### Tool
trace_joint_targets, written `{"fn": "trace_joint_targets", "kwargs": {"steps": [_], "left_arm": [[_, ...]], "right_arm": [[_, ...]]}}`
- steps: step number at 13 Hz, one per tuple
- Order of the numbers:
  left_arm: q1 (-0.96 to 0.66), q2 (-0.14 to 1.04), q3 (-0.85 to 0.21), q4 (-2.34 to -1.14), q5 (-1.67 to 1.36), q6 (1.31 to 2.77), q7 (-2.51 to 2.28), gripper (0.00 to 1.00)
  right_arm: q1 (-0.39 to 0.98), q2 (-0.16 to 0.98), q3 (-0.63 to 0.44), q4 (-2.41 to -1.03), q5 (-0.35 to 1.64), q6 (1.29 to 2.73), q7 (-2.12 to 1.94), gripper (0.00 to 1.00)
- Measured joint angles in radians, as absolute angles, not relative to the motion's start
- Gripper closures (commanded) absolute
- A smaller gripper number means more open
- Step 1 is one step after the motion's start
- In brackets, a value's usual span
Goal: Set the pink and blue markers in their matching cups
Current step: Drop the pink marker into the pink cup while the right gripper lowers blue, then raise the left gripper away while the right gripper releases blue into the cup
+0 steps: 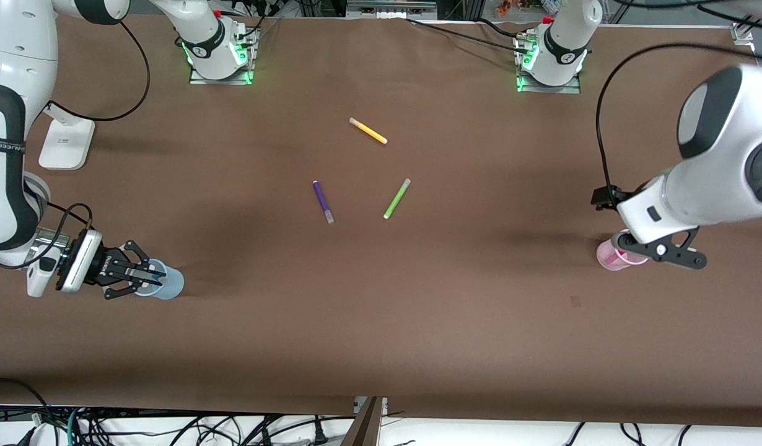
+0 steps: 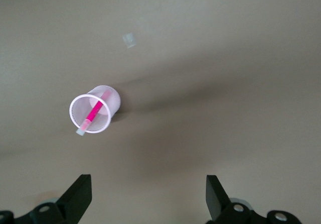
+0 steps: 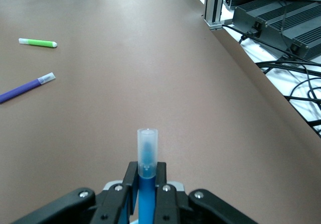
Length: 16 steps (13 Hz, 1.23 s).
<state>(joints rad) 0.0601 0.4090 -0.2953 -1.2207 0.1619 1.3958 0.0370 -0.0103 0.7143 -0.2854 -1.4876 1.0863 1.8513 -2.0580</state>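
Pink marker (image 2: 92,113) is in pink cup (image 2: 95,108); left gripper (image 2: 148,196) fingers apart above it. Right gripper (image 3: 146,194) fingers clamp blue marker (image 3: 147,156) over blue cup (image 1: 164,282); release remains.

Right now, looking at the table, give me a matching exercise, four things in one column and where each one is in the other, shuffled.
Things:
1. pink marker
2. blue marker
3. yellow pen
4. left gripper

Places or states:
A. held between the right gripper's fingers at the blue cup
B. lying on the table, nearest the arms' bases
C. open, above the pink cup
D. leaning inside the pink cup

Pairs: 1-D, 2-A, 3-B, 4-C
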Motion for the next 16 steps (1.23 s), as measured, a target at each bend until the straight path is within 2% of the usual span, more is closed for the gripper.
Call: {"fn": "trace_joint_targets", "kwargs": {"steps": [1, 2, 3, 4, 8, 10, 16], "left_arm": [[0.037, 0.368, -0.261, -1.222, 0.107, 1.392, 0.014, 0.0], [0.026, 0.327, -0.235, -1.23, 0.066, 1.385, 0.005, 0.0], [0.024, 0.289, -0.219, -1.247, 0.047, 1.381, 0.004, 0.0], [0.023, 0.256, -0.204, -1.276, 0.03, 1.386, 0.003, 0.0], [0.007, 0.117, -0.146, -1.528, -0.014, 1.565, 0.003, 0.0], [0.009, 0.059, -0.124, -1.615, -0.034, 1.608, 0.003, 0.0], [0.015, 0.024, -0.098, -1.645, -0.038, 1.624, 0.023, 0.0]], "right_arm": [[-0.015, 0.714, -0.285, -1.487, 1.086, 1.851, -2.064, 1.0], [-0.018, 0.714, -0.285, -1.487, 1.086, 1.851, -2.068, 0.83], [-0.022, 0.714, -0.285, -1.487, 1.086, 1.851, -2.069, 0.45], [-0.024, 0.714, -0.285, -1.487, 1.086, 1.851, -2.069, 0.0], [-0.033, 0.714, -0.285, -1.482, 1.086, 1.851, -2.065, 0.0], [-0.036, 0.712, -0.285, -1.474, 1.086, 1.851, -2.033, 0.0], [-0.024, 0.69, -0.273, -1.36, 0.986, 1.818, -1.634, 0.0]]}}
